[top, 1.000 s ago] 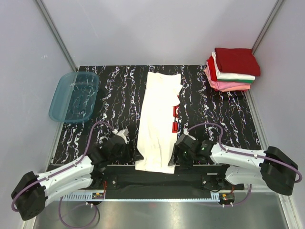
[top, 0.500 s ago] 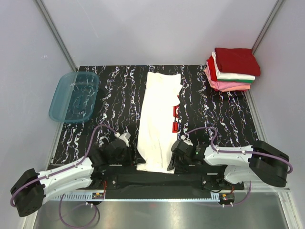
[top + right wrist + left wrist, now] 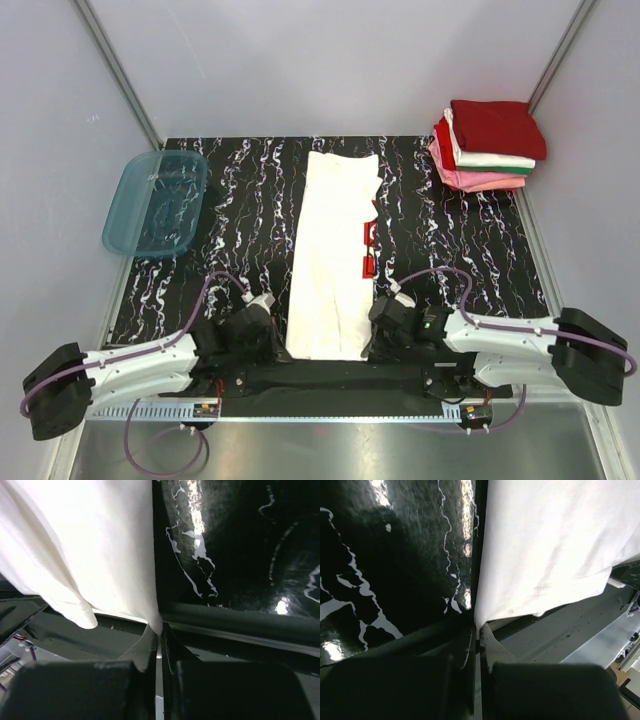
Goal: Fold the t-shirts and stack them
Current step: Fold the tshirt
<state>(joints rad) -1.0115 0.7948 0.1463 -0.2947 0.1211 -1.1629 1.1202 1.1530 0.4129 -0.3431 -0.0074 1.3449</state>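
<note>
A white t-shirt lies as a long folded strip down the middle of the black marbled table, a bit of red print showing at its right edge. My left gripper is shut on the shirt's near left corner. My right gripper is shut on its near right corner. In both wrist views the fingertips pinch the white cloth's hem at the table's near edge. A stack of folded t-shirts, dark red, white and pink, sits at the far right corner.
A translucent teal plastic tub rests at the table's left edge. Grey walls close in on three sides. A black rail runs along the near edge between the arm bases.
Both grippers have gone from open to shut, pinching the near corners of the white shirt. The shirt's near hem now lies straighter between them.
</note>
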